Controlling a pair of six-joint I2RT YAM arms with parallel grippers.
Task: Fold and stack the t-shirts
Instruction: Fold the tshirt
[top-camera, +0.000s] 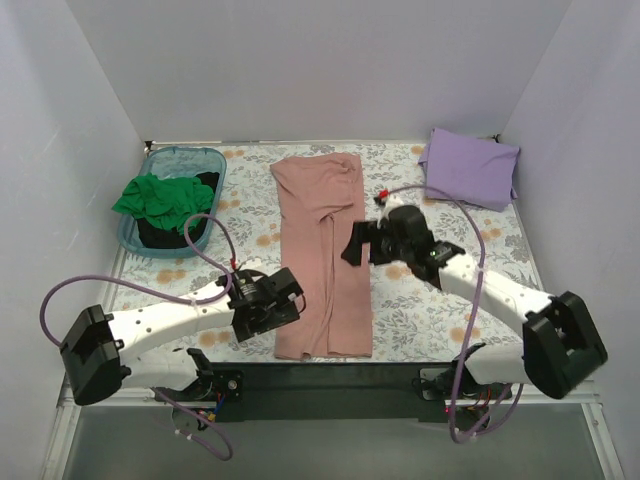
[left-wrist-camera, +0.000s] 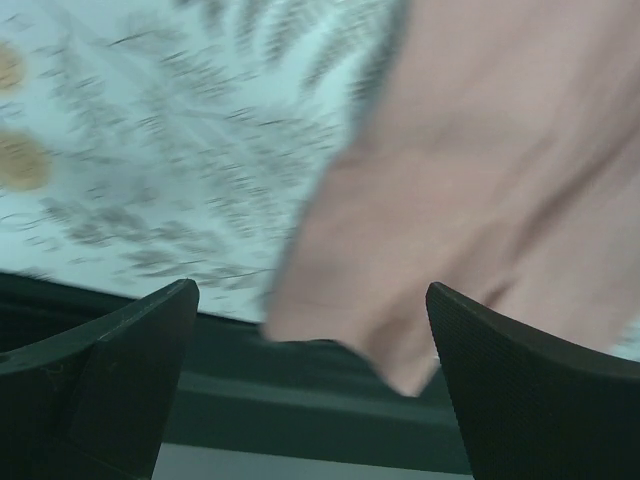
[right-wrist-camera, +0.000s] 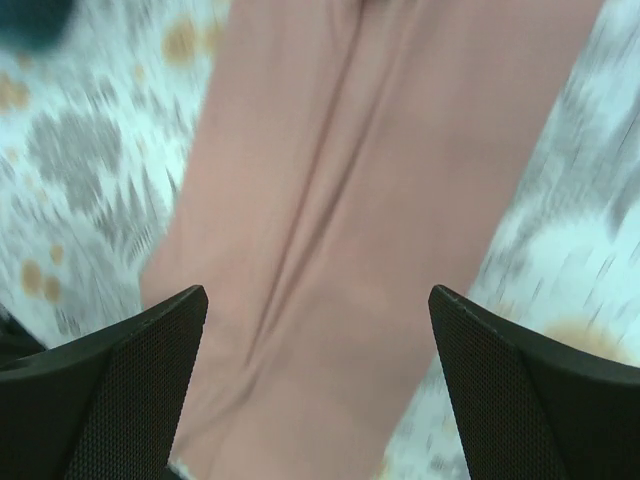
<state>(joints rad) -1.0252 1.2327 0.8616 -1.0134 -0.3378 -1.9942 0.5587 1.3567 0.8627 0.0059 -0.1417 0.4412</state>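
A salmon-pink pair of trousers lies folded lengthwise into a long strip down the middle of the table. It also shows in the left wrist view and the right wrist view. My left gripper is open and empty over the strip's near left corner. My right gripper is open and empty over the strip's right edge at mid-length. A folded lavender t-shirt lies at the back right. Green and black shirts sit crumpled in the tub.
A translucent teal tub stands at the back left. The floral table cover spans the table. The dark front table edge lies just below the pink trousers' near end. White walls close in on three sides.
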